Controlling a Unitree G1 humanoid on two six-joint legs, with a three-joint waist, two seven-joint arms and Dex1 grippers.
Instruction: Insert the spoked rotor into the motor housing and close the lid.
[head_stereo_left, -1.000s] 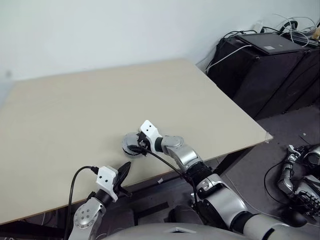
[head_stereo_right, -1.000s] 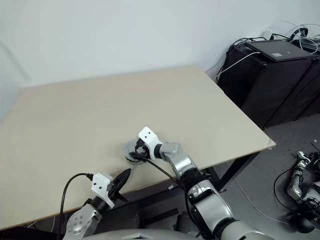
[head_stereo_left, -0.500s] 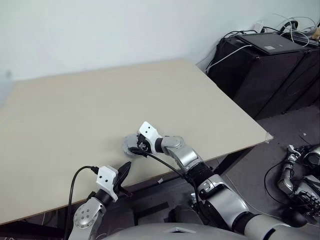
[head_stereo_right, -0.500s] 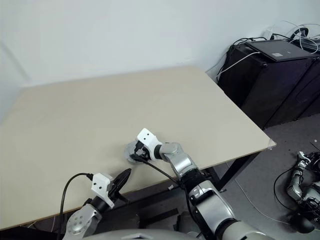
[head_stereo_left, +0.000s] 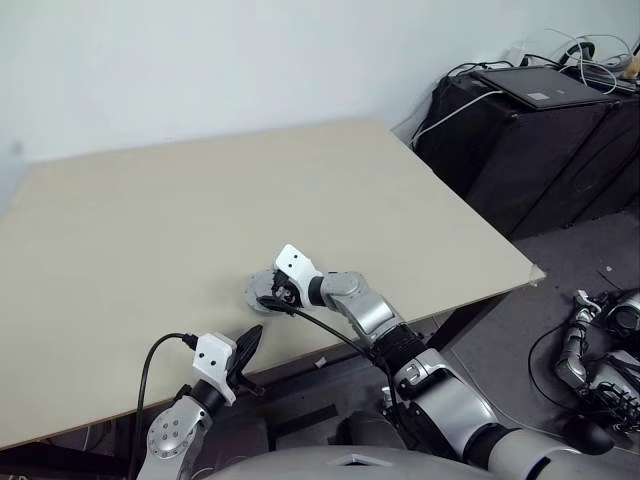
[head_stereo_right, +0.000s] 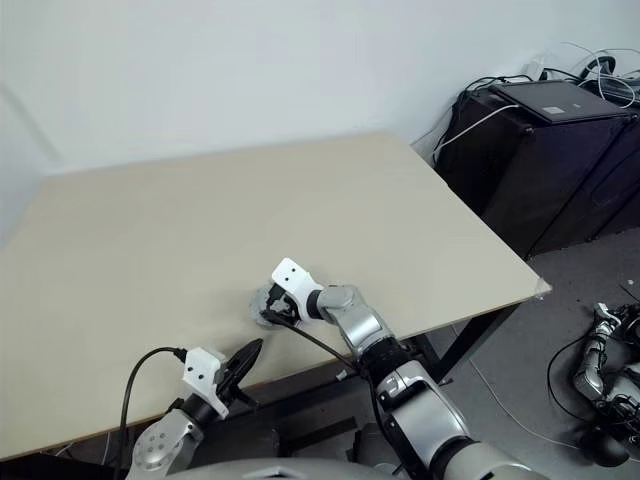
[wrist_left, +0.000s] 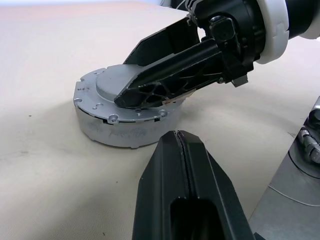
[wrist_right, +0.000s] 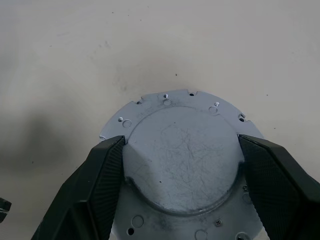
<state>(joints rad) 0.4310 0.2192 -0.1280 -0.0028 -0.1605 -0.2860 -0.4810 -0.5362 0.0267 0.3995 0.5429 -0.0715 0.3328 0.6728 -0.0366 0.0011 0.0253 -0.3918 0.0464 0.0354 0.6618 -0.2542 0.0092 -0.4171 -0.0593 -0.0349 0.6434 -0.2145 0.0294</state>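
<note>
Lid (wrist_right: 181, 165) | raised centre between right gripper (wrist_right: 180, 165) fingers | on housing

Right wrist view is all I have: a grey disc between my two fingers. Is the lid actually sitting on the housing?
Observer: The left wrist view shows the lid flat on a round grey body, edges lined up all round the near side.
Operator: Are my fingers gripping it?
Observer: The right hand has a finger against each side of the lid's raised centre; one finger lies across the top.
Operator: Where is the other hand?
Observer: The left hand is shut, at the table's near edge, short of the lid and pointing towards it.
</note>
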